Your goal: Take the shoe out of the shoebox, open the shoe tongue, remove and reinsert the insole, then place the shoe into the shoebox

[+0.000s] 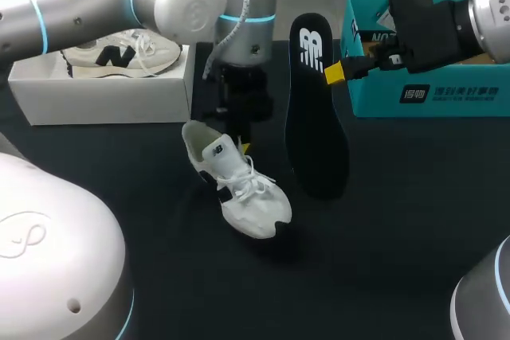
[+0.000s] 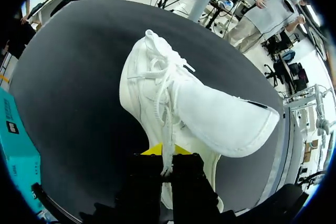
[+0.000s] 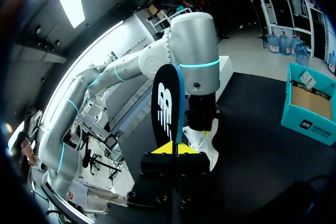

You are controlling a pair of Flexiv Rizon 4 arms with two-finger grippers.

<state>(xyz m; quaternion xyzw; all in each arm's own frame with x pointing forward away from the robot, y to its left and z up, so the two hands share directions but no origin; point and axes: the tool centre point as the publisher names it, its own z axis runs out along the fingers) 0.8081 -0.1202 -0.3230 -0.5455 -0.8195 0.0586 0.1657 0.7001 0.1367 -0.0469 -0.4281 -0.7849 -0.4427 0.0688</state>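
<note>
"So where's the insole [image 1: 315, 117]?"
"Right of centre, its length running top to bottom, pinched tight in the right gripper [image 1: 339, 72]. The shoe [image 1: 243, 189] sits just left, lace pinched by the left gripper [image 1: 241, 142]."

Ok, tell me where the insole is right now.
Head view, right of centre: the insole is pinched in the right gripper, between the white shoe and the teal box.

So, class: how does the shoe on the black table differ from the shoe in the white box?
The table shoe is all white, sole down; the boxed shoe is cream with a dark logo, lying on its side. Both are laced sneakers.
</note>
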